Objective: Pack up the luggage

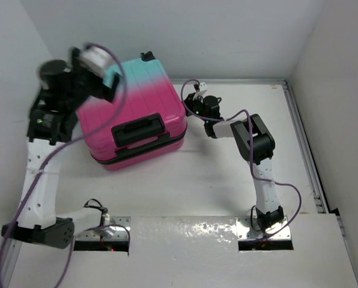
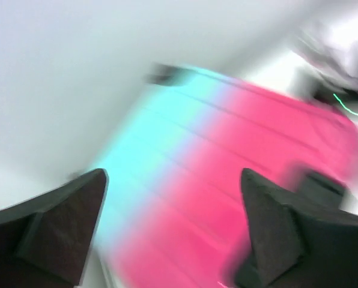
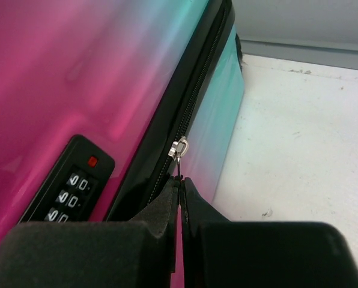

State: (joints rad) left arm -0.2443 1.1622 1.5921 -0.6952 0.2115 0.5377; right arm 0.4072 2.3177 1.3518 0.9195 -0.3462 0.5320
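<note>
Combo lock on luggage reads 0-0-0.

White counter, faint scuff marks near the right side. White walls on three sides. Metal rail along right edge. Shiny plate at near edge.

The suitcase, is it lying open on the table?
No, the suitcase lies closed, its two shells together and the black handle on the near side.
</note>
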